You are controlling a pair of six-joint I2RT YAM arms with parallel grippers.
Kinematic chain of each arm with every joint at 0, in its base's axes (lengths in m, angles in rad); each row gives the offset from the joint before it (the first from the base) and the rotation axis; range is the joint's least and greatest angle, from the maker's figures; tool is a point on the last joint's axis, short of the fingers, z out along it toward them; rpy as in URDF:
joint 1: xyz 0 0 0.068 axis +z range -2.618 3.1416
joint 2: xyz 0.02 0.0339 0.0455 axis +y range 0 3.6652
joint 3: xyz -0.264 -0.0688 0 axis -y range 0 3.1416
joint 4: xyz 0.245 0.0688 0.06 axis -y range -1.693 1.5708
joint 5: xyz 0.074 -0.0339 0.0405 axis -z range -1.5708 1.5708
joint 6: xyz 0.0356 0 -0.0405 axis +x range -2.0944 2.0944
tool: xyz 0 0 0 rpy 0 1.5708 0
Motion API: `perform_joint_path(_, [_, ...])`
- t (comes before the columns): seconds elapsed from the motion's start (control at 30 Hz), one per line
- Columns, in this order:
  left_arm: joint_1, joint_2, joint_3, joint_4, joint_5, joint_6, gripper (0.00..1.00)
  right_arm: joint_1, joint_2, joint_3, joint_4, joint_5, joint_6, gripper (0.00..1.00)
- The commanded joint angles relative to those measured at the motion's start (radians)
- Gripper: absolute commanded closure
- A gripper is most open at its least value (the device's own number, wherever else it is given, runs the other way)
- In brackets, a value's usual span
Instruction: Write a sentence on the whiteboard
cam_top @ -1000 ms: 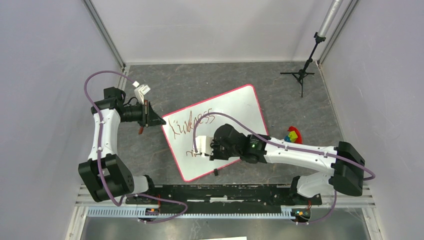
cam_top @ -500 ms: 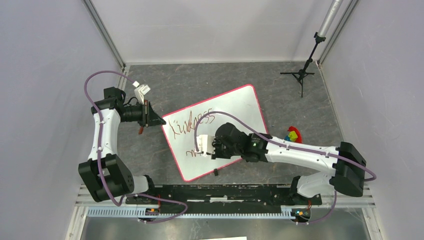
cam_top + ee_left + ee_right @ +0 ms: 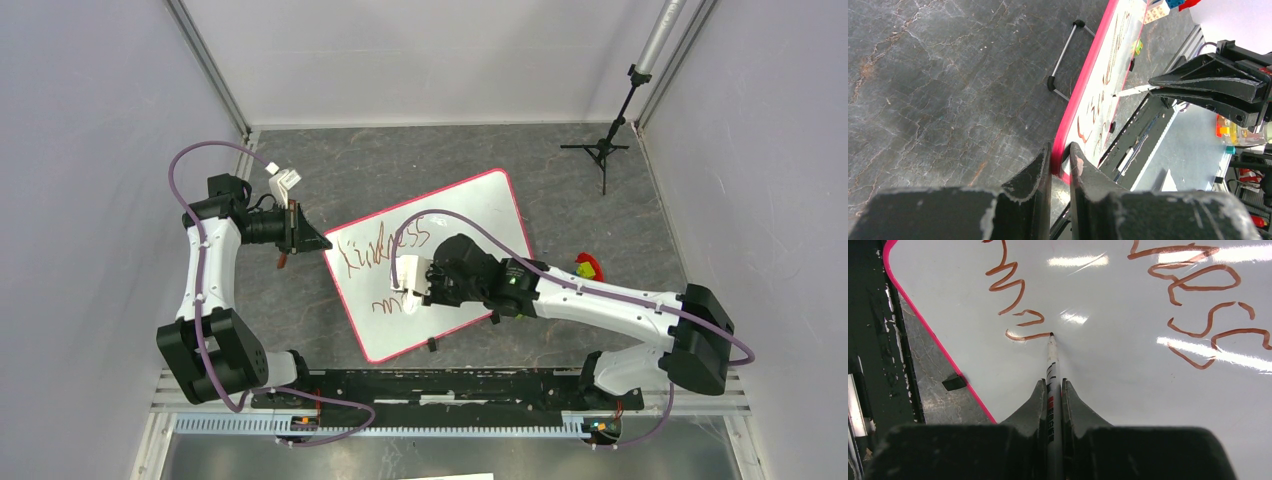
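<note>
The glossy white, pink-bordered rectangular whiteboard (image 3: 470,215) lies at the centre of the grey table (image 3: 400,160). The reddish-brown two-line sentence (image 3: 385,248) fills its 9 o'clock half. The left end effector (image 3: 1060,150) pinches its 9 o'clock corner; the right end effector (image 3: 1053,385) grips a thin white marker (image 3: 1050,352).

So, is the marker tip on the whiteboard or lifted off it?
On it: the marker tip touches the whiteboard at the end of a reddish stroke.
</note>
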Motion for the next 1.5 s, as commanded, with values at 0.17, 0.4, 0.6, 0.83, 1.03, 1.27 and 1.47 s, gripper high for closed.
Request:
perform_joint_path(0.17, [-0.017,-0.001,-0.004,-0.01,-0.033,-0.016,0.85,0.036,-0.004,-0.059,-0.006,-0.042,-0.001,1.0])
perform_joint_path(0.4, [-0.017,-0.002,-0.004,-0.01,-0.032,-0.017,0.85,0.04,-0.024,-0.048,-0.054,-0.033,-0.028,1.0])
perform_joint_path(0.6, [-0.02,-0.004,-0.003,-0.01,-0.03,-0.017,0.85,0.03,-0.076,-0.002,-0.063,-0.022,-0.039,1.0])
perform_joint_path(0.83, [-0.021,-0.005,-0.001,-0.009,-0.032,-0.019,0.85,-0.026,-0.085,0.014,0.012,0.002,0.023,1.0])
perform_joint_path(1.03, [-0.022,-0.003,0.0,-0.01,-0.033,-0.017,0.85,-0.043,-0.063,0.029,0.037,0.038,0.041,1.0])
perform_joint_path(1.27, [-0.023,-0.002,-0.003,-0.009,-0.033,-0.016,0.85,-0.048,-0.048,0.005,0.039,0.013,0.044,1.0])
perform_joint_path(1.47, [-0.024,-0.004,-0.003,-0.01,-0.033,-0.017,0.85,-0.046,-0.05,-0.039,0.006,-0.044,0.041,1.0])
